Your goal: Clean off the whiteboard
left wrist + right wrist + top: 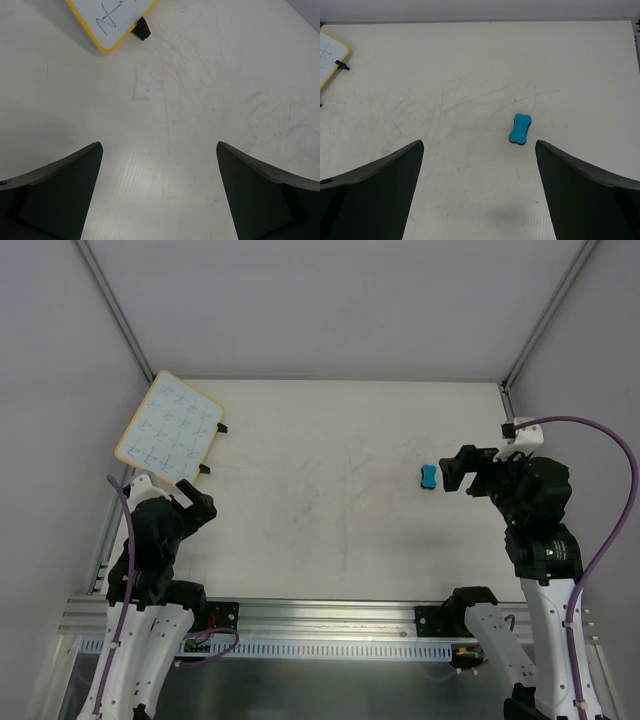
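Table [330, 490]: pale, scuffed top.

Whiteboard [170, 428]: upper left of the top view, at the table's far-left corner, set askew. Yellow rim, faint blue-grey marks across its face, two black tabs [222, 427] on its right edge. One corner shows at the top edge of the left wrist view, another at the left edge of the right wrist view.

Eraser [428, 477]: small, blue, right of centre on the table, well apart from the whiteboard.

Left gripper [196, 502]: just below the whiteboard, fingers spread wide, nothing between them.

Right gripper [452, 471]: just right of the eraser, fingers spread wide, holding nothing.
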